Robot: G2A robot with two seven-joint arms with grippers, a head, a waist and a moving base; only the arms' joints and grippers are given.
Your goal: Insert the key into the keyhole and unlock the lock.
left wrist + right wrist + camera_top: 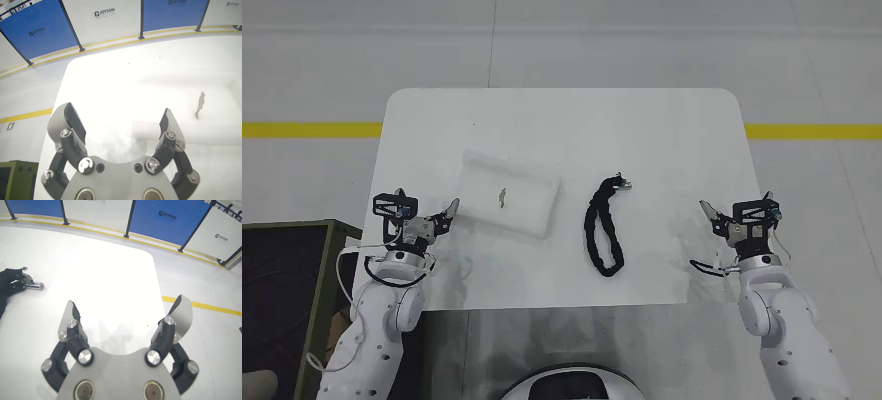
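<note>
1. Left wrist view: the left gripper (117, 109) hovers over the white worktop (105, 79) with its jaws spread and holding nothing. The key (200, 105) lies on a white pad (189, 130), apart from the gripper, and the pad's near edge sits just beside one finger. A green box (17, 170) stands off the worktop's left edge. Blue and white panels (47, 32) line the far floor behind a yellow line (26, 115).
2. Right wrist view: the right gripper (126, 301) has its jaws spread and holds nothing. The lock (35, 285) lies well apart on its left, a shiny metal barrel joined to a black cable (9, 279). Bare worktop lies between them.
3. Top view: the pad sits left of centre, slightly turned, with the key on its middle. The lock lies just right of the pad. Its cable makes a loop and the barrel is at the far end, pointing right. The left gripper is by the pad's near left corner, and the right gripper is near the right edge.
</note>
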